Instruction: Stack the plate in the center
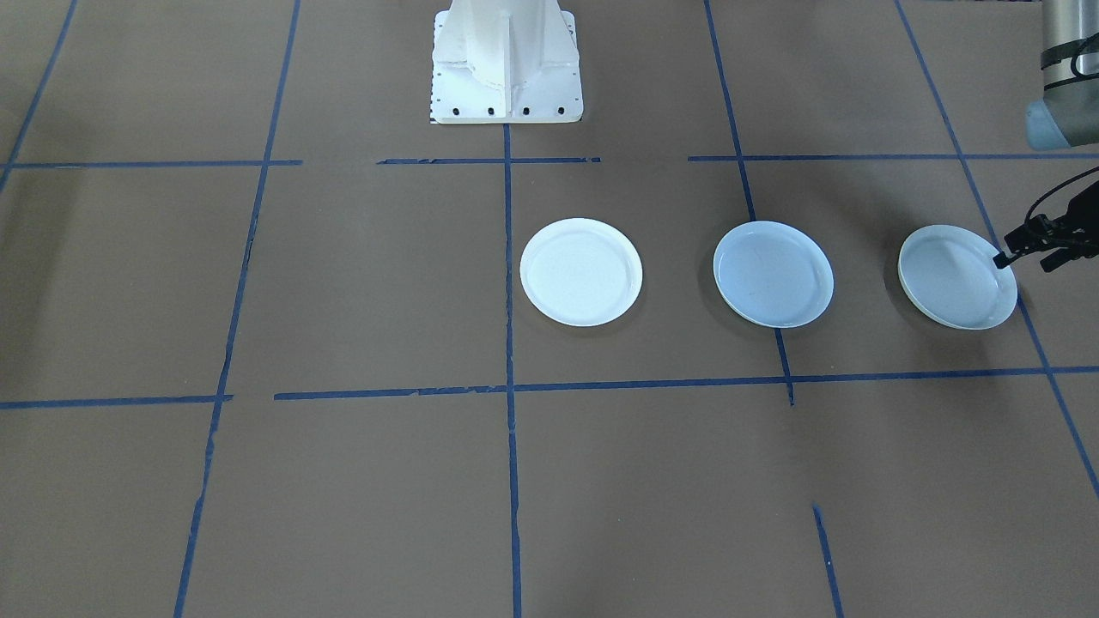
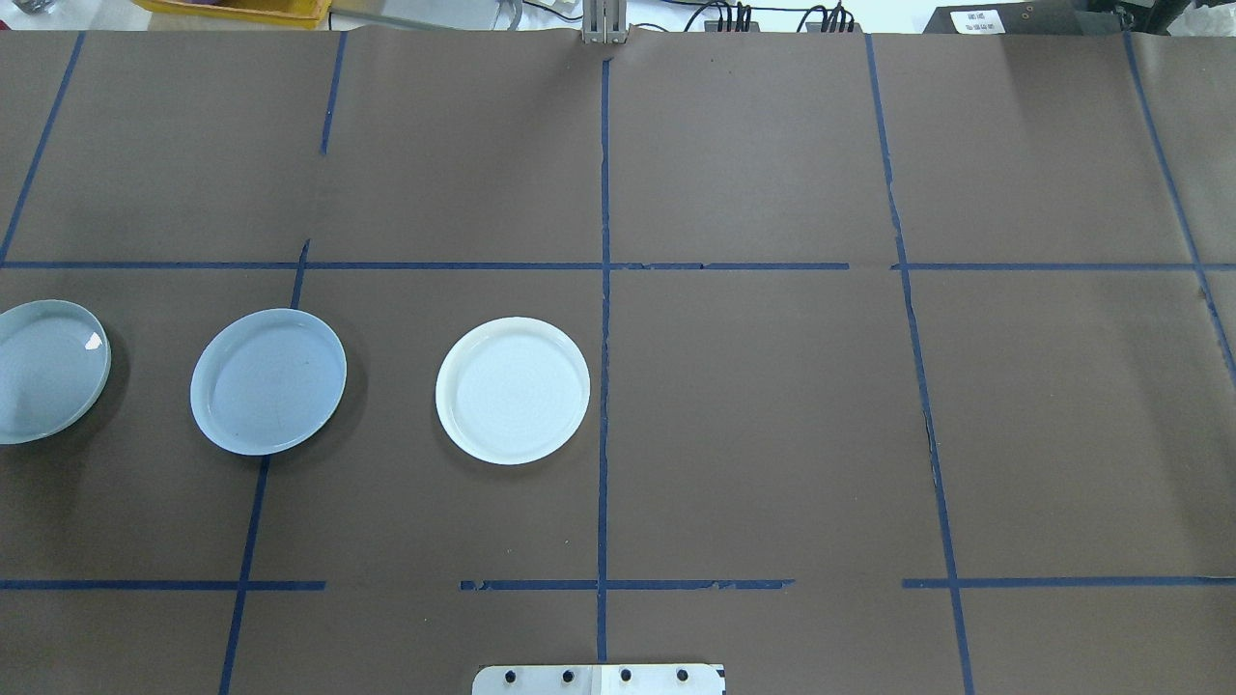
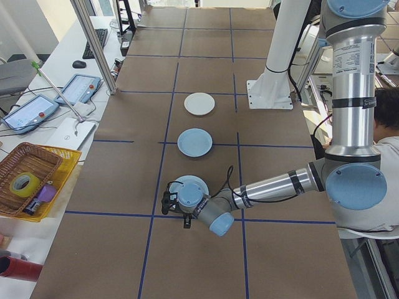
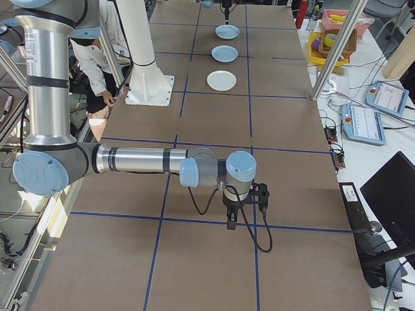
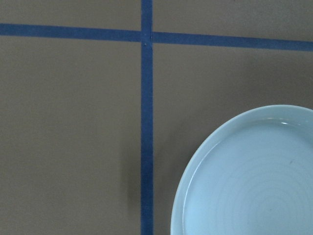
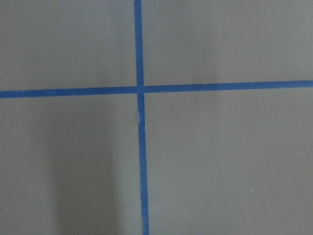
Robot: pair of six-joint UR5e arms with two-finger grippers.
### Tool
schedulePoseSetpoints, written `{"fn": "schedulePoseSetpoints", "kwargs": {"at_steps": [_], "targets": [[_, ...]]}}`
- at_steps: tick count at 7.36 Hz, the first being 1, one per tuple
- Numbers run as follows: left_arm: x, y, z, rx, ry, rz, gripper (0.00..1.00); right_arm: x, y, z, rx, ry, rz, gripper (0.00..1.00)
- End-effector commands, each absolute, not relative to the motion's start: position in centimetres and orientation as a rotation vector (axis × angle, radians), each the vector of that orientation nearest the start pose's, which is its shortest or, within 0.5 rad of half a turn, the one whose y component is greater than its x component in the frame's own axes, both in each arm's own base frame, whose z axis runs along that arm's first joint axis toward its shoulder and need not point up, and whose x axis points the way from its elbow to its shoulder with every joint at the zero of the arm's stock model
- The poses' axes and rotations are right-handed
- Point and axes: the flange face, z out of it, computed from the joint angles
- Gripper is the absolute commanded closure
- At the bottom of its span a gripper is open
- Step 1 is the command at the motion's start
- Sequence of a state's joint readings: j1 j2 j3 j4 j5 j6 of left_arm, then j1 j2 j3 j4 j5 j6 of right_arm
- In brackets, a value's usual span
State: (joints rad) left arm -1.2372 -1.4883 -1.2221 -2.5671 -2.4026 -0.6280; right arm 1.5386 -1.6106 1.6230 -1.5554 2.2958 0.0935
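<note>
Three plates lie in a row on the brown table. The center plate (image 1: 774, 274) (image 2: 268, 381) is pale bluish-white and lies flat. A brighter white plate (image 1: 580, 272) (image 2: 513, 390) sits beside it, toward the robot's base. On the other side is a plate with concentric rings (image 1: 957, 276) (image 2: 48, 372) (image 5: 254, 181). My left gripper (image 1: 1023, 260) (image 3: 177, 208) hangs at that ringed plate's outer rim, and its two fingers look apart. My right gripper (image 4: 228, 223) points down over bare table far from the plates; I cannot tell whether it is open or shut.
Blue tape lines (image 6: 139, 90) divide the table into squares. The white robot base (image 1: 505, 60) stands behind the white plate. Off the table's far side are a yellow tray with a wicker basket (image 3: 28, 174) and tablets (image 3: 78, 88). A seated person (image 3: 388, 124) is behind the robot.
</note>
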Motion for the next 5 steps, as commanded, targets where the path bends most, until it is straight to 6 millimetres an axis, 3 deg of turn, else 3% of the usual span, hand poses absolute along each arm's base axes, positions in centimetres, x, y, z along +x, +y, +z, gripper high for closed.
{"fn": "schedulePoseSetpoints", "kwargs": {"at_steps": [1, 2, 3, 4, 5], "targets": [[9.61, -43.39, 75.69, 0.079, 0.961, -0.032, 0.1, 5.18, -47.89, 65.41, -0.019, -0.726, 0.049, 0.0], [9.79, -43.47, 75.93, 0.073, 0.959, -0.032, 0.16, 5.18, -47.89, 65.41, -0.019, -0.726, 0.049, 0.0], [9.95, -43.4, 75.91, 0.066, 0.964, -0.029, 0.37, 5.19, -47.89, 65.42, -0.019, -0.724, 0.049, 0.0], [10.06, -43.45, 75.82, 0.065, 0.967, -0.027, 0.78, 5.18, -47.89, 65.41, -0.019, -0.726, 0.049, 0.0], [10.1, -43.53, 75.8, 0.06, 0.967, -0.03, 1.0, 5.18, -47.89, 65.41, -0.019, -0.726, 0.049, 0.0]]}}
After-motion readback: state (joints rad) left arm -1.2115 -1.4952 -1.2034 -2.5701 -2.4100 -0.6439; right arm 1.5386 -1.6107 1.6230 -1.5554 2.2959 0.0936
